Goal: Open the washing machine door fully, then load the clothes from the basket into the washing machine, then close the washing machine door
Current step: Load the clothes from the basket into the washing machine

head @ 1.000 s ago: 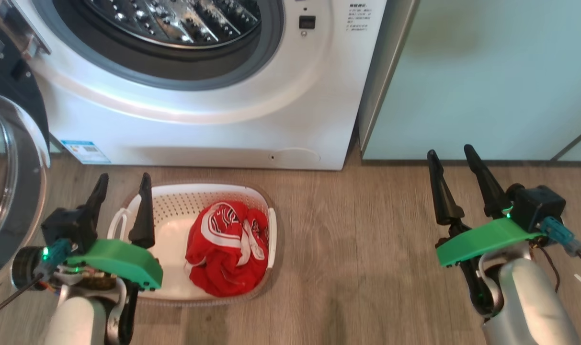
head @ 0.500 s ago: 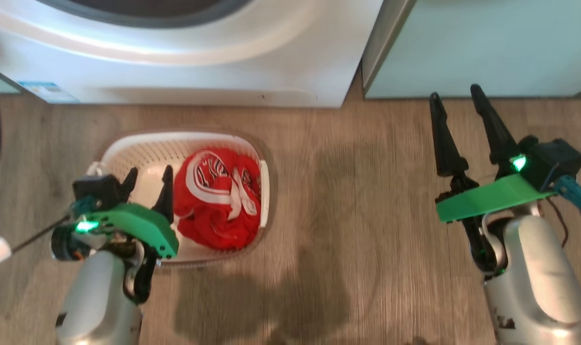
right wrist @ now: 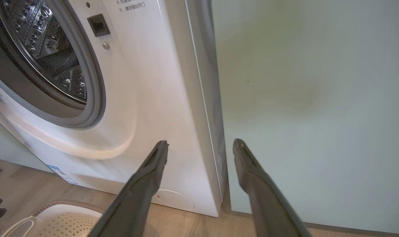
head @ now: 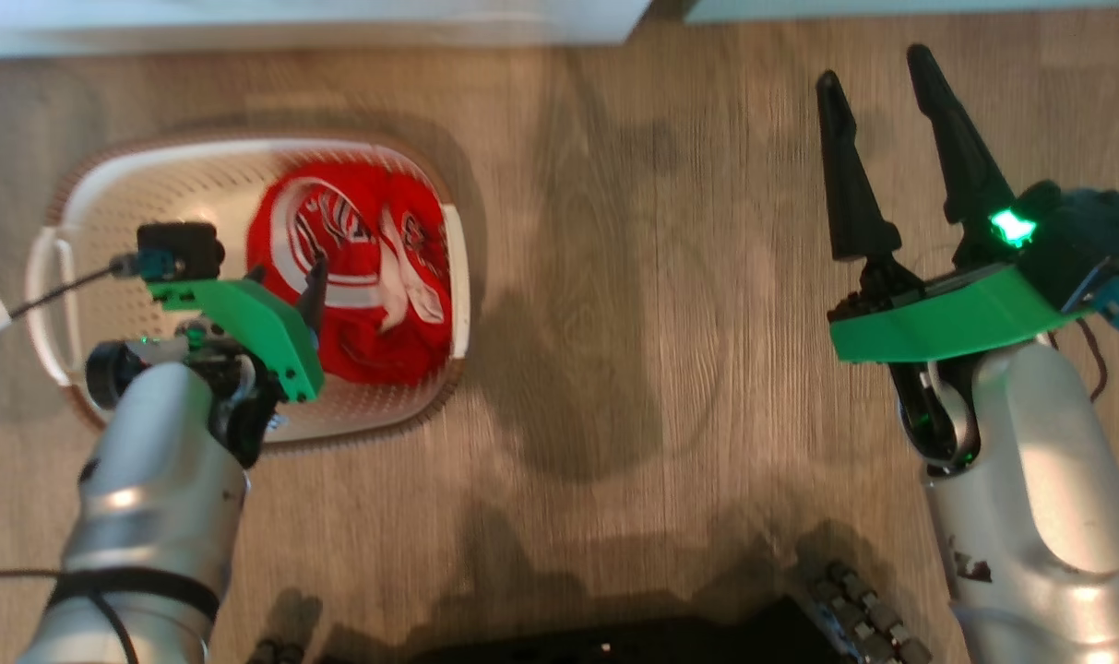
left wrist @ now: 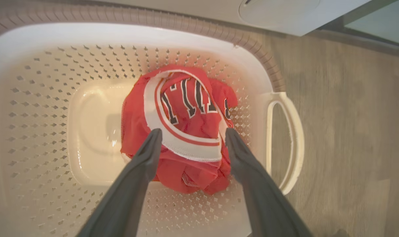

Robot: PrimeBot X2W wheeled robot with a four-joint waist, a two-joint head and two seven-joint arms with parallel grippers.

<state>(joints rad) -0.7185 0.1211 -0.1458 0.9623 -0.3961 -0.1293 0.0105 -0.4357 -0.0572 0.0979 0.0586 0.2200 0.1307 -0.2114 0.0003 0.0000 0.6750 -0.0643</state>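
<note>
Clothes point(left wrist: 183, 108), one crumpled bright red fabric garment with white trim, lie toward the right end of your rounded cream-white perforated plastic basket point(left wrist: 38, 115) on the wood-look floor point(head: 614, 277). Your left gripper point(left wrist: 192, 131) hangs over them, its dark fingers spread either side of the heap; you cannot tell whether they touch it. Your right gripper point(head: 873, 65) is well off to the right, fingers apart, holding nothing. Beyond the basket stands the big white front-loading washing machine point(right wrist: 146, 82), steel drum point(right wrist: 48, 49) exposed, beside a pale green cabinet point(right wrist: 301, 98).
</note>
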